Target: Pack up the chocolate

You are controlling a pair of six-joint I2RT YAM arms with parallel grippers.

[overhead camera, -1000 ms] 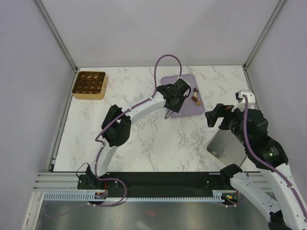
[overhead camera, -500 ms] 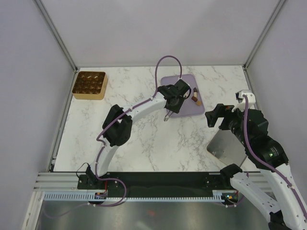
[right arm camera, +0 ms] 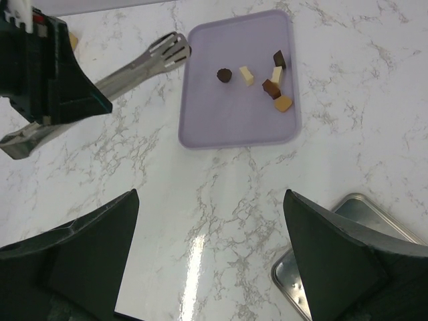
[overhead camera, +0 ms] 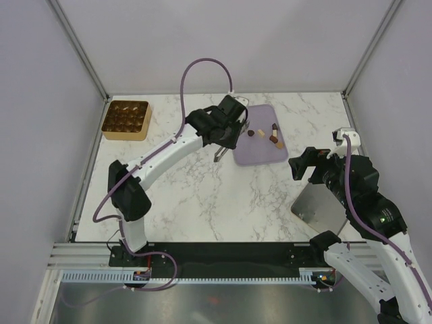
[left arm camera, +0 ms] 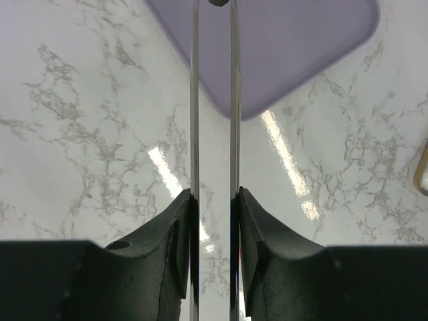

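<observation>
1. Several pieces of chocolate (right arm camera: pixel 247 75) lie loose on the lilac tray (right arm camera: pixel 227 120), spread from its middle to its right edge. They are dark brown, tan and cream, and some touch one another.
2. Left gripper (left arm camera: pixel 214 200): closed on a pair of metal tongs (right arm camera: pixel 134 67), with one finger pressed against each blade. The blades run nearly parallel with a narrow gap between them.
3. The tong tips sit at the tray's far left corner. One dark piece (left arm camera: pixel 217 3) shows between the tips, at the very edge of the left wrist view. Whether it is lifted clear of the tray cannot be told.
4. Right gripper (right arm camera: pixel 210 194): jaws spread wide with nothing between them, held above the marble table (overhead camera: pixel 196 196) to the near right of the tray.
5. A metal pan (overhead camera: pixel 314 206) lies near the tray's near right corner, apart from it. A golden box (overhead camera: pixel 125 119) sits well to the left of the tray.
</observation>
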